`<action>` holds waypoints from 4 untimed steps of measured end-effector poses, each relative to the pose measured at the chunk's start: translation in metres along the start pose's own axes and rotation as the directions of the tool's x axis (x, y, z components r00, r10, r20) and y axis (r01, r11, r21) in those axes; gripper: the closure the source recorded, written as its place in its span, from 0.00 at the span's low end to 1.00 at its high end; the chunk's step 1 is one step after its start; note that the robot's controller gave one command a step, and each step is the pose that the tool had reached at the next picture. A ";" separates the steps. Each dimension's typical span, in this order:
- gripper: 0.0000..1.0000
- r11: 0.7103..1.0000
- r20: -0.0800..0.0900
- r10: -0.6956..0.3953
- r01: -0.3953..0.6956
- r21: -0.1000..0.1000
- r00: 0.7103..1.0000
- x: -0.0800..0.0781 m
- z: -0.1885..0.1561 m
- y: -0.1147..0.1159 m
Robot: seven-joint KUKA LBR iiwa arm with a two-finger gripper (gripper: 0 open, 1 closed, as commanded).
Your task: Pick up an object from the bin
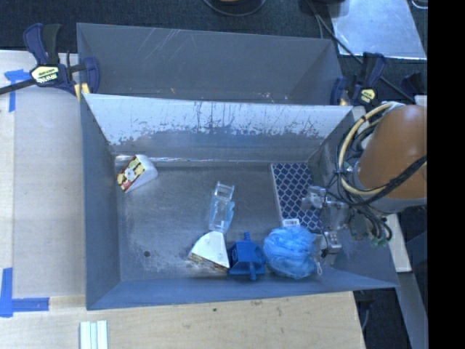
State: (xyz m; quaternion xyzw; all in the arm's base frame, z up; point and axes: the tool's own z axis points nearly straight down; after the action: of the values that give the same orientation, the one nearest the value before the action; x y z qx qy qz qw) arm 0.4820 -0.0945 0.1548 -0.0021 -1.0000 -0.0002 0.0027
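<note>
The pick appears to be at an early stage: every loose thing in the bin point(102, 217) lies on the floor, and nothing shows between the jaws. The gripper point(325, 233) sits low at the 4 o'clock side of the bin, hard against the right slope, and whether the jaws are released or clenched cannot be told, because cables and the wrist crowd that spot. Nearest to it is a crumpled blue bath sponge point(290, 254), just beside it towards 8 o'clock, at the 5 o'clock edge of the floor; whether the two touch is not clear. Close to the gripper at its 11 o'clock lies a blue patterned sheet point(292, 186), flat against the right slope. Beside the sponge, at its 9 o'clock, sits a small blue toy point(247, 259), and next to that a white wedge point(209, 250) at 6 o'clock of the floor. A clear plastic piece point(221, 206) lies near the centre, and a white packet point(136, 171) rests well apart at 10 o'clock. What is left, by this reading, is the whole grasp: closing on one thing and lifting it clear.
</note>
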 end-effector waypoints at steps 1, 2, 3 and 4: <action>0.00 1.000 0.008 -0.004 0.004 0.001 1.000 -0.002 -0.004 0.000; 0.00 0.999 -0.002 -0.038 0.038 0.000 0.999 -0.010 0.068 0.009; 1.00 1.000 0.012 -0.001 0.001 0.002 1.000 -0.026 0.084 0.005; 1.00 1.000 0.012 -0.001 0.001 0.002 1.000 -0.026 0.084 0.005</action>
State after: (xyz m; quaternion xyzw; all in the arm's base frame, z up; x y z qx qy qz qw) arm 0.5071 -0.0897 0.0711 -0.0018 -1.0000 0.0009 -0.0031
